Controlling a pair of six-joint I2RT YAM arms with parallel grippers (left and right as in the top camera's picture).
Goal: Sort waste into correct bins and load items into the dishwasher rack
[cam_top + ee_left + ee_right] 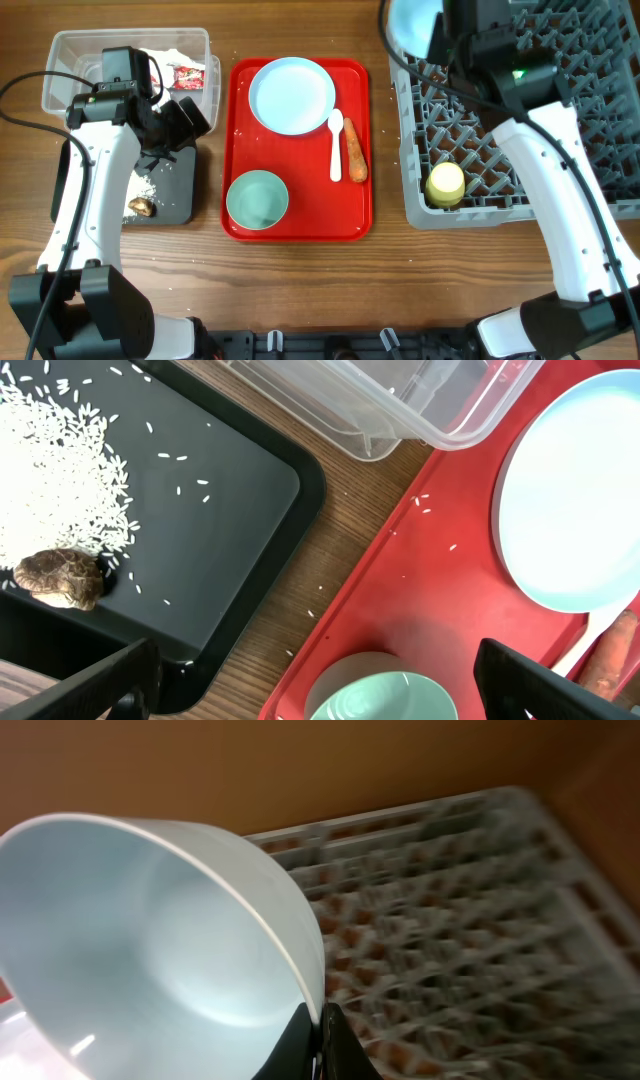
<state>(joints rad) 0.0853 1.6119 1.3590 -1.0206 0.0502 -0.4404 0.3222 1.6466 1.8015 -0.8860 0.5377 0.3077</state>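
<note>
One pale bowl [150, 950] hangs pinched by its rim in the right jaws, over the rack [610, 90] at the desk's far right corner — prob. light, stiff, slick plastic, so grip deep on the rim. Left jaws wide apart, empty, by the black tray [180, 195] — desk's left edge.

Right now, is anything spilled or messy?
Rice grains are piled in the black tray, but some lie scattered outside it, on the wooden table and the red tray. They look spilled.
</note>
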